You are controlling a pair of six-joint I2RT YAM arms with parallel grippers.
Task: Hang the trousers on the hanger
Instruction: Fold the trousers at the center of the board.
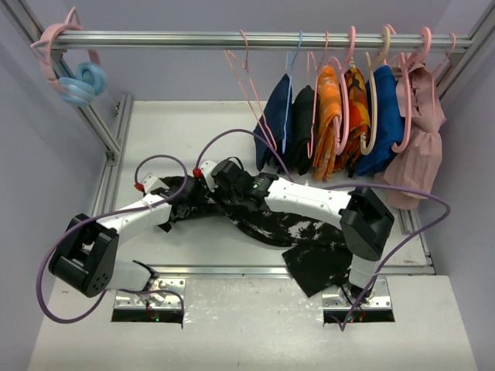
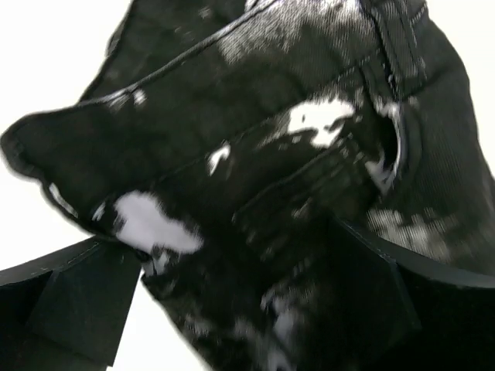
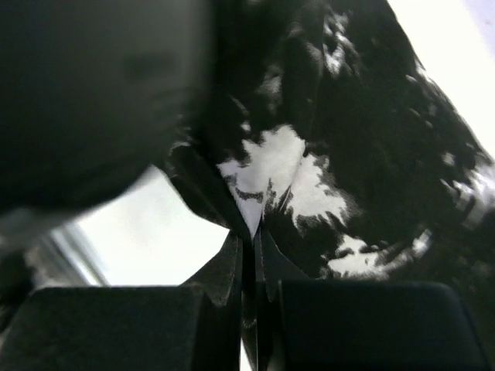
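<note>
Right claw [image 3: 249, 263] pinched tight on the trousers [image 1: 305, 230], left claw [image 2: 240, 297] spread wide with fabric between, table [image 1: 170, 124] below, hanger [image 1: 246, 54] on the rail [image 1: 193, 37]

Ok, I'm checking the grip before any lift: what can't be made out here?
- Left wrist view: which part of the trousers sits in the open left tool; blurred.
- Right wrist view: how much cloth the shut right tool pinches; a dark blur covers the upper left.
- Top view: both tips, hidden under the left arm and right arm.
</note>
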